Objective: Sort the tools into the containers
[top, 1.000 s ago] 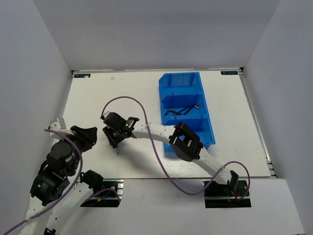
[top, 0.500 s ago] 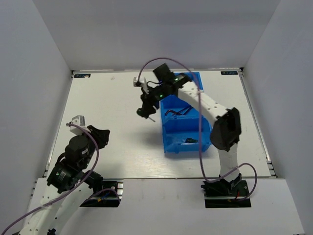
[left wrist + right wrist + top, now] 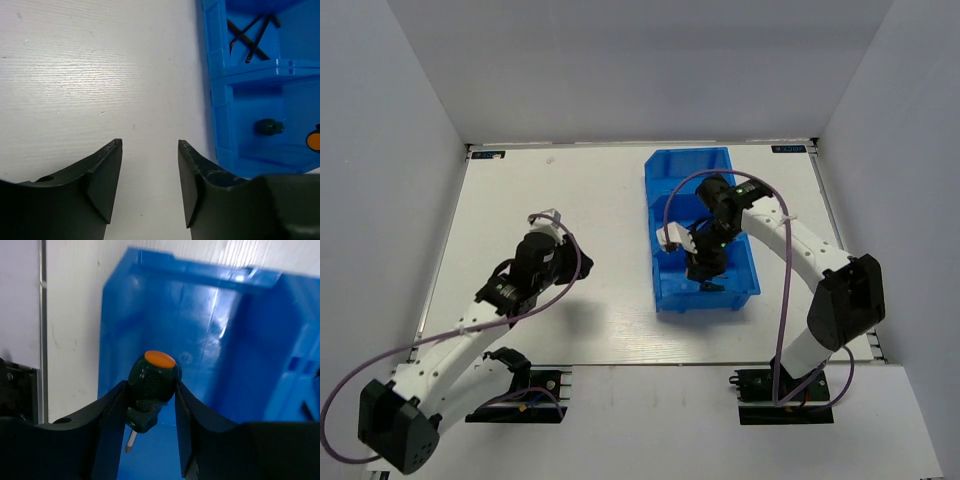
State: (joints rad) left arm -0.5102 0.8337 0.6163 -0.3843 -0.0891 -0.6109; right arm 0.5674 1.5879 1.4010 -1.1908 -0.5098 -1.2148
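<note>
1. The right claw is clamped narrowly on a stubby screwdriver. The dark green handle sits between the two fingers, its orange cap pokes out past the fingertips, and the metal tip points back towards the wrist.
2. Straight below this claw lies the near end compartment of the blue three-part bin. The screwdriver is inside the line of its walls but clear of the floor.
3. Another dark green screwdriver handle lies on that compartment's floor, under and just beside the right claw.
4. The left claw stands wide apart with nothing between its fingers, above the bare white table.
5. The bin is to this claw's right, near it but apart.
6. Ahead and to its right, crossed dark hex keys rest in the middle compartment.
</note>
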